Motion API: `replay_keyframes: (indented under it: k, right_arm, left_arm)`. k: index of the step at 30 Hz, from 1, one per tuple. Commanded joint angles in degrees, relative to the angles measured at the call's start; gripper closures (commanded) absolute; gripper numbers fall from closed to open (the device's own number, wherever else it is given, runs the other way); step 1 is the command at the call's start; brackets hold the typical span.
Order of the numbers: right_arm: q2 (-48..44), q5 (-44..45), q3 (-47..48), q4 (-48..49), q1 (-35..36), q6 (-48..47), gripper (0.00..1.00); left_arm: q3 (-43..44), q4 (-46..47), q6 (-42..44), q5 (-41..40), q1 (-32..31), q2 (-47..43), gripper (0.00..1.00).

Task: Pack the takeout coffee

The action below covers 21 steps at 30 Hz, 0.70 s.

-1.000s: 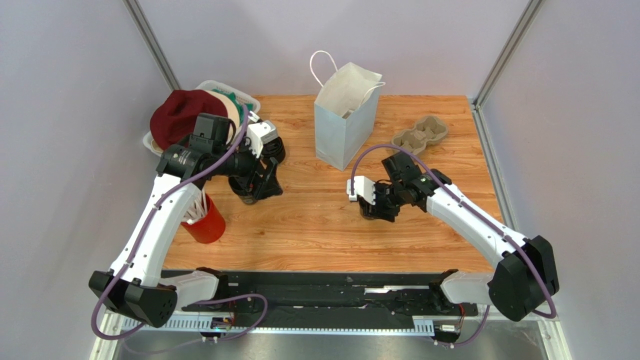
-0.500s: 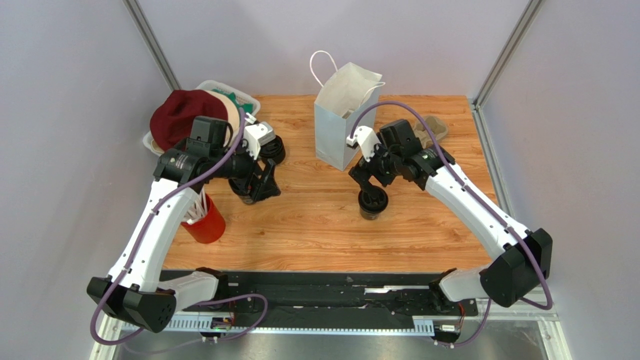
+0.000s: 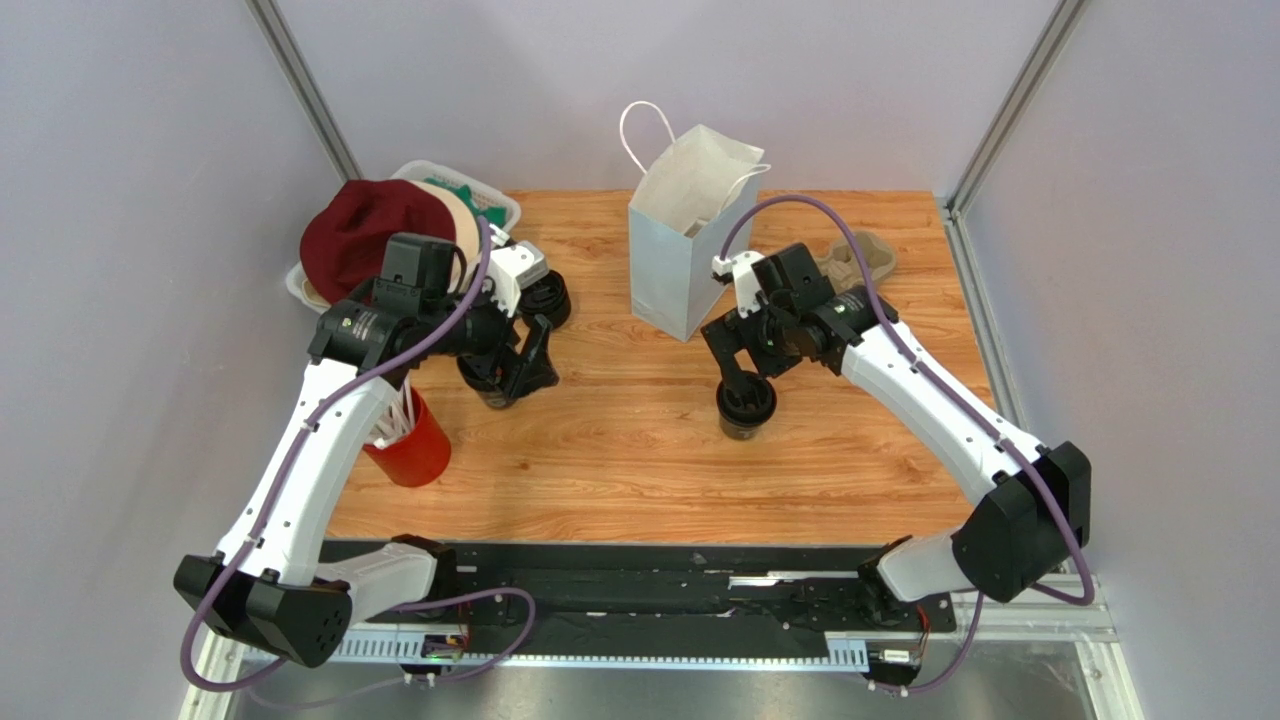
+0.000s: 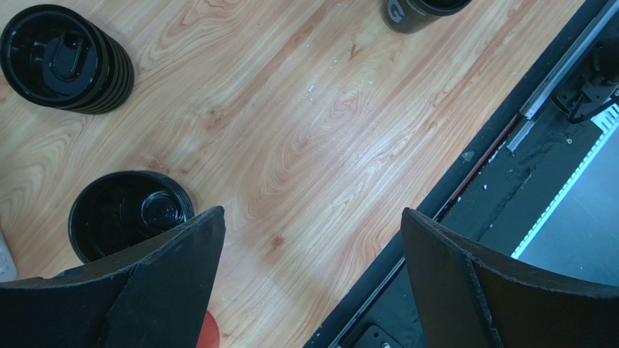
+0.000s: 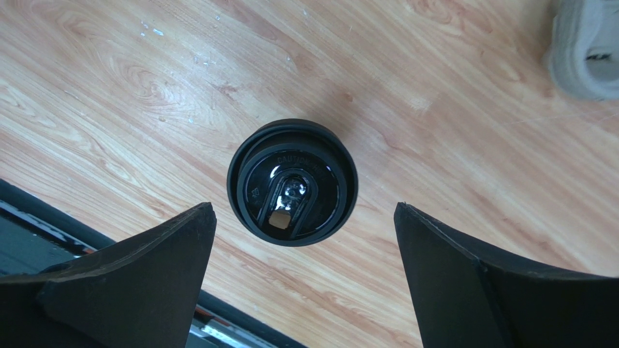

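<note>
1. The right gripper hangs above the coffee cup with its jaws spread wide. In the right wrist view the cup shows in the gap between the two fingers, touching neither. The gripper holds nothing.
2. The coffee cup stands upright on the wooden table, near the middle, on the near side of the pale-blue paper bag and apart from it. It is outside the bag. A black lid with a sip opening covers its top.
3. The left gripper also has its jaws wide apart and holds nothing. It points down at bare tabletop.
4. A black round item lies on the table, with part of it hidden behind the left gripper's finger. Contact cannot be told. The item is a cup.
5. A stack of black lids stands further out on the table, clear of the left gripper.
6. The bag stands upright at the far side, mouth open.
</note>
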Motion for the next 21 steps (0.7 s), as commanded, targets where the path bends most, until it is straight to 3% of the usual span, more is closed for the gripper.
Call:
replay_keyframes:
  k: [1,15,21]
  right_arm:
    - [1.4,-1.8,0.3,-0.1,0.4,8.6,0.01]
    - [3.4,-0.8,-5.2,-0.5,0.4,13.2,0.01]
    - [6.1,-1.9,-2.7,-1.0,0.3,13.8,0.01]
  left_arm:
    - [-0.3,1.7,-0.7,-1.5,0.3,-1.5,0.01]
    - [-0.5,2.3,-0.7,-1.8,0.3,-1.2,0.01]
    - [-0.5,2.3,-0.8,-1.7,0.4,-1.2,0.01]
